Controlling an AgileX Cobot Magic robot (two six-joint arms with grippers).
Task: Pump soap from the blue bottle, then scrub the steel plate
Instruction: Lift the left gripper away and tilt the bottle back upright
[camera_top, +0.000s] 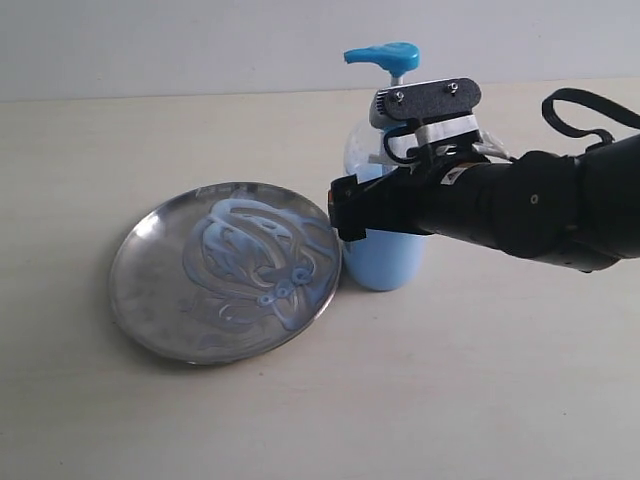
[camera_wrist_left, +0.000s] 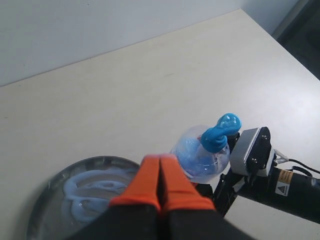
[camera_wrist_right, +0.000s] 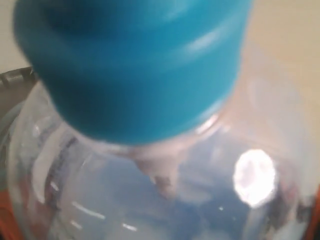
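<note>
**Plate** (camera_top: 125, 270): round steel, flat on the table (camera_top: 500, 400), nearest the exterior camera, left of centre. Soap (camera_top: 250, 255) lies over its middle in pale blue loops, so pumping looks done and scrubbing is the step left. No scrubbing tool is in view.

**Bottle** (camera_top: 385, 265): upright, at 3 o'clock of the plate and just beside its rim; whether they touch cannot be told. Its long axis is vertical and it is part full of blue liquid.

**Right claw** (camera_top: 365, 205): comes in slanting down from 3 o'clock. Its jaws stand wide, one on each side of the bottle's body below the collar. The wrist view shows only orange slivers at its edges, so whether the pads press the plastic cannot be told.

**Pump head** (camera_top: 385, 53): straight above the right claw, spout pointing to 9 o'clock over the plate's side.

**Left claw** (camera_wrist_left: 160, 162): orange fingers pressed together and empty, hanging high over the plate's rim and the bottle's shoulder.

**Deciding relation**: the plate lies at 9 o'clock of the bottle, and the right claw looks nearer to it.
</note>
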